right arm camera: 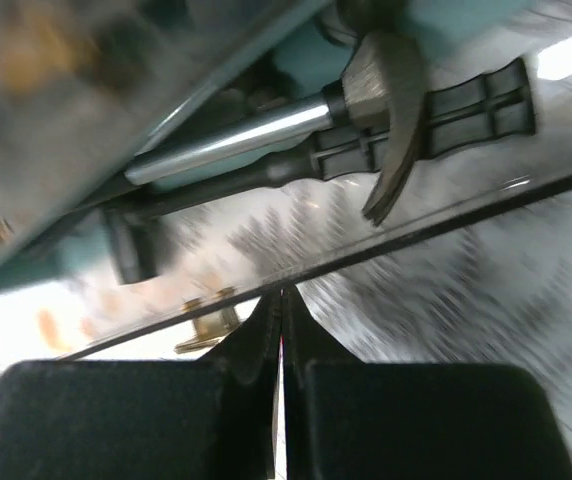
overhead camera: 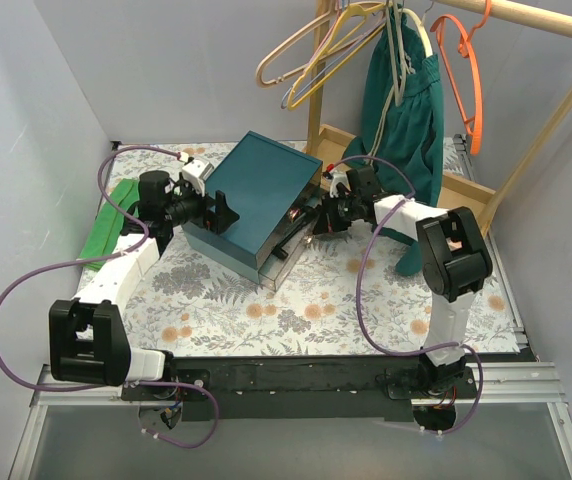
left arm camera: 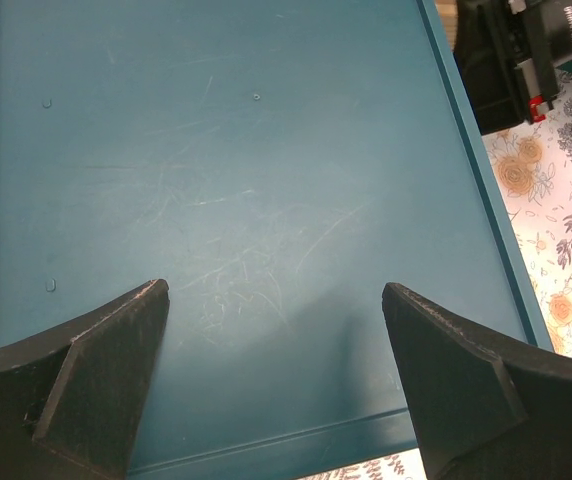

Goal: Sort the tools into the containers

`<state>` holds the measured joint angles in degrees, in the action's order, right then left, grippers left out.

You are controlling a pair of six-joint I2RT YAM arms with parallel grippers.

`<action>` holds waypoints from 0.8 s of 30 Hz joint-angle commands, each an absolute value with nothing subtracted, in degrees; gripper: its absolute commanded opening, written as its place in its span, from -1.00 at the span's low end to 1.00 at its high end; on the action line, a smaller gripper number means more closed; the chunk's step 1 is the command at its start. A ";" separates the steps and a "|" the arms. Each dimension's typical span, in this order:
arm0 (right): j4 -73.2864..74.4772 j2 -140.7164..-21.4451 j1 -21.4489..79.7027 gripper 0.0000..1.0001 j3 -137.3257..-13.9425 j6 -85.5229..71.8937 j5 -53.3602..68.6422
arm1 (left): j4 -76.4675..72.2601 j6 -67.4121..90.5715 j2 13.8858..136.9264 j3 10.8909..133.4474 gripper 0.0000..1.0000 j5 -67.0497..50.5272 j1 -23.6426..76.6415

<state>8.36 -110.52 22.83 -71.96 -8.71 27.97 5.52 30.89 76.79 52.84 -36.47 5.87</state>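
The dark teal box (overhead camera: 256, 195) lies in the middle of the flowered table and fills the left wrist view (left arm camera: 236, 200). Clear drawer trays (overhead camera: 288, 255) stick out from its near right side with dark tools (overhead camera: 294, 228) in them. My left gripper (overhead camera: 224, 213) is open and empty over the box's left top edge (left arm camera: 276, 300). My right gripper (overhead camera: 318, 218) is shut, its tips (right arm camera: 282, 295) against a clear tray's rim (right arm camera: 416, 232). A hammer (right arm camera: 266, 130) with a grey metal shaft and a black-handled tool (right arm camera: 446, 105) lie in that tray. No small screwdrivers show.
A green flat object (overhead camera: 106, 220) lies at the left table edge. A teal garment (overhead camera: 406, 110) and coloured hangers (overhead camera: 466, 70) hang from a wooden rack with its base (overhead camera: 466, 185) at the back right. A gold clasp (right arm camera: 206, 325) shows below the tray.
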 commanded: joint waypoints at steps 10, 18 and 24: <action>-10.54 -118.82 23.03 -0.97 -77.51 -29.70 42.01 | 11.43 29.27 79.98 54.31 0.77 -34.63 6.68; -12.13 -121.03 23.47 -0.97 -81.13 -31.73 42.63 | 11.78 29.00 81.21 55.55 0.77 -34.45 7.12; -4.08 -115.07 22.85 -0.90 -78.05 -25.06 36.77 | 11.78 29.00 81.83 57.92 0.77 -34.98 7.29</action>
<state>-6.39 -121.05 22.35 -78.19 -30.09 39.48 6.57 29.06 80.47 56.49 -35.86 6.90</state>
